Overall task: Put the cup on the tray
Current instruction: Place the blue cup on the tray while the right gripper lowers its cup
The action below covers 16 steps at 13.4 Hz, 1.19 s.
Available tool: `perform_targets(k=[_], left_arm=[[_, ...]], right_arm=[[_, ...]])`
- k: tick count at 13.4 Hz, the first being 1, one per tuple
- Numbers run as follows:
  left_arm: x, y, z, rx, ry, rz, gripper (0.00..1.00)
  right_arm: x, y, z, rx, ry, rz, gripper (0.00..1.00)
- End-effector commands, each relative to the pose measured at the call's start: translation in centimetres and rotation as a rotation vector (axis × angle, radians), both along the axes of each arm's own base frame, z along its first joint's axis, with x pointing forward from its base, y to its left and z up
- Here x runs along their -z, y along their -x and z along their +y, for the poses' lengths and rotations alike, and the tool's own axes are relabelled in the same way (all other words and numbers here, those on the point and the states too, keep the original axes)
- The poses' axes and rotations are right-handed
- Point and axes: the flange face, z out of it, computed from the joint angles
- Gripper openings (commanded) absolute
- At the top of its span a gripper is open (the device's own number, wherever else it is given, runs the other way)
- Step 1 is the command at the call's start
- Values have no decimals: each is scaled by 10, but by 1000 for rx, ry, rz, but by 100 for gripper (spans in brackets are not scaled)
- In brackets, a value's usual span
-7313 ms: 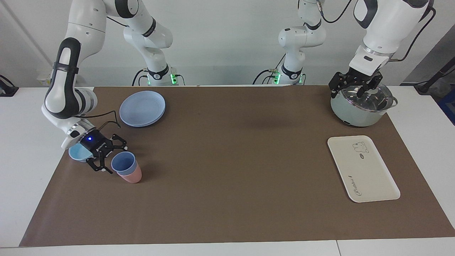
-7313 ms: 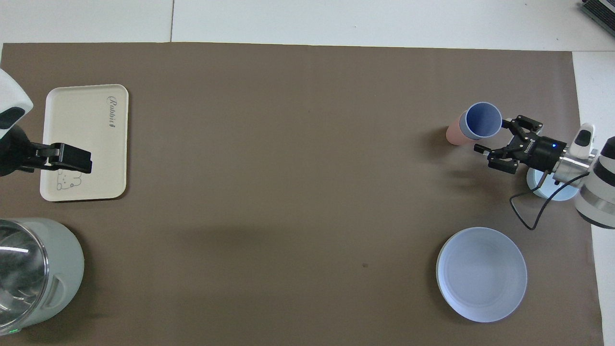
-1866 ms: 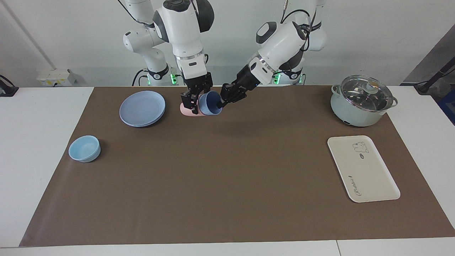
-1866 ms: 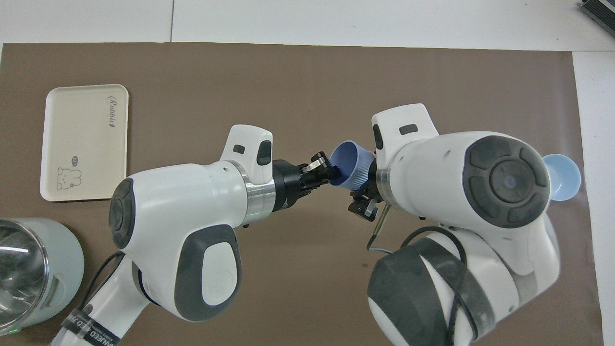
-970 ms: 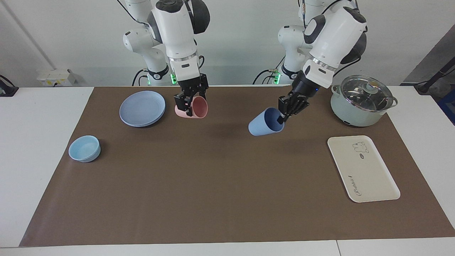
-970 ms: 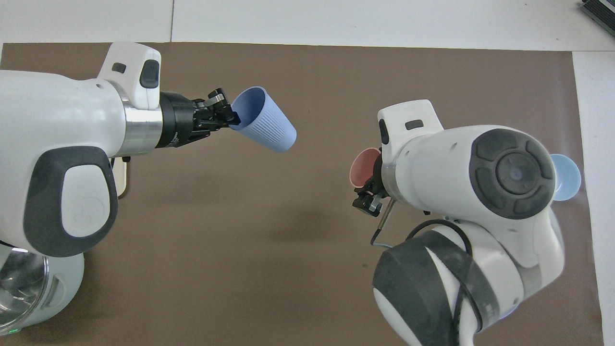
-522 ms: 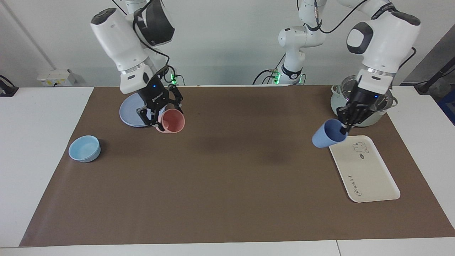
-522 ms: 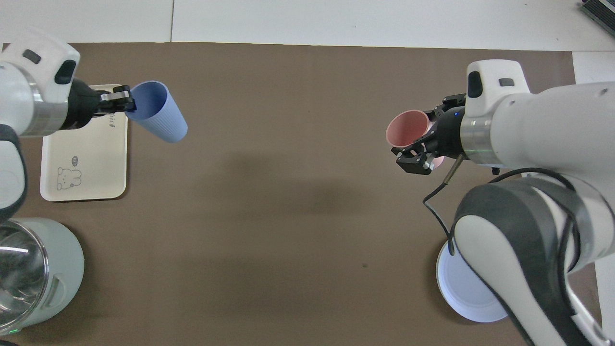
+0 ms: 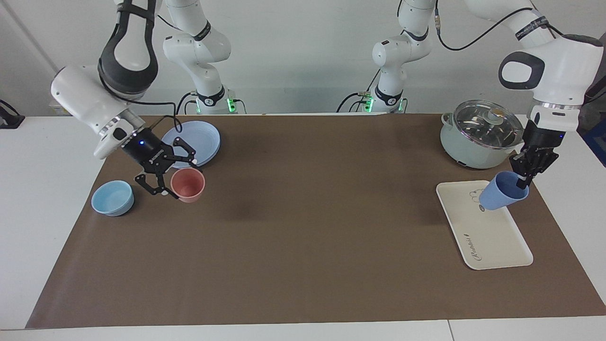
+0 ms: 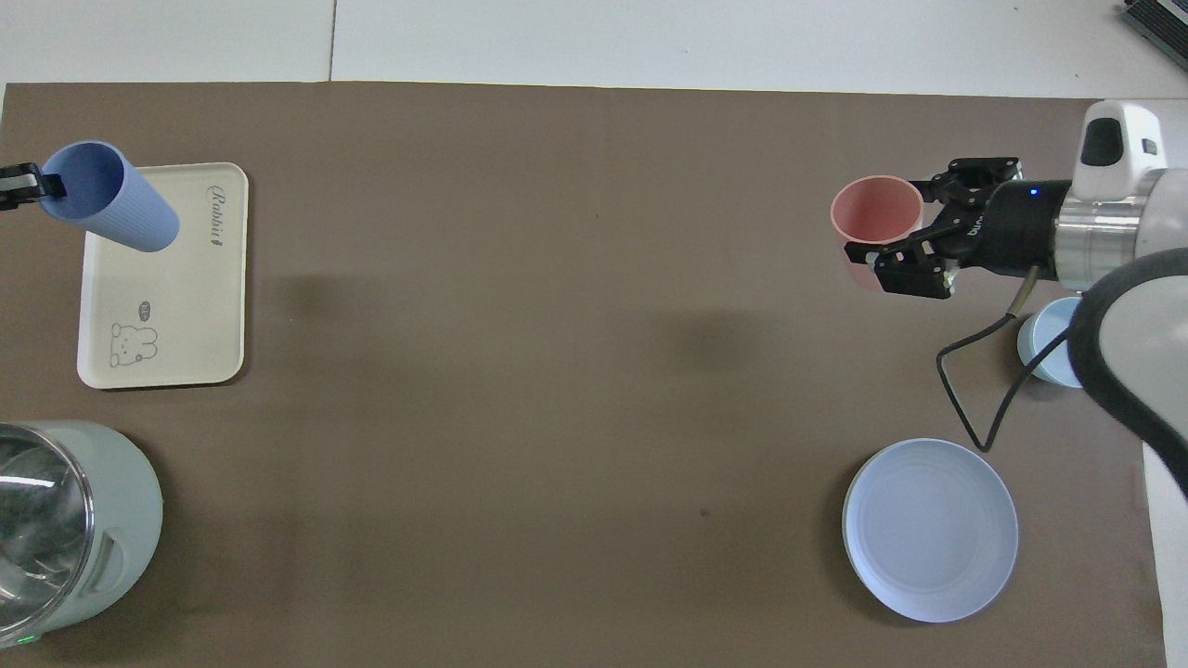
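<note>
Two cups aloft: left gripper (image 9: 522, 181) jaws clenched on blue cup (image 9: 502, 197), tilted above tray (image 9: 492, 237) at bench's left-arm end; right gripper (image 9: 173, 177) jaws grasping pink cup (image 9: 188, 185) rim. Both look empty.

You have open mat (image 9: 312, 227) across the middle of the table, with unobstructed passage between the 2 ends. At the left arm's end, the tray (image 9: 492, 241) is bare along its length farther from the robots; the pot (image 9: 480, 135) stands nearer to the robots than the tray. At the right arm's end, the plate (image 9: 199, 139), bowl (image 9: 112, 198) and pink cup (image 9: 188, 185) crowd the area.
</note>
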Motion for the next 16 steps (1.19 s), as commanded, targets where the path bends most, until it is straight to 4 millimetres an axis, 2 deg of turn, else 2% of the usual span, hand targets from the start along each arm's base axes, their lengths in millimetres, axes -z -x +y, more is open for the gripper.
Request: perform_targets(k=[1,2,4,6,7,11,14,16], left_arm=[[36,-9,23,-39,-3,-42,0],[45,-9,32,-56,0,-38,0],[66,-15,38,-72,9,-42,0],[87,-19,44,-117,49,-59,0],[89,-19,45,-130,67,-59,0],[103,-16,58,-171,101,-42,0],[112,-13,65,-128,69,-32,0],[117,-12,68,-126,67,-26,0]], right_arm=[[39,-9,0,-8,-53,-65,0],[56,-12,-2,-11,-79,-97,0],[84,-13,-21,-6,-140,-149,0],[131,-13,-60,-59,-196,-201,0],[146,-13,-67,-75,-217,-228,0],[156,-5,-77,-80,-231,-231,0],[173,10,-88,-85,-228,-238,0],[173,11,-90,-86,-220,-246,0]])
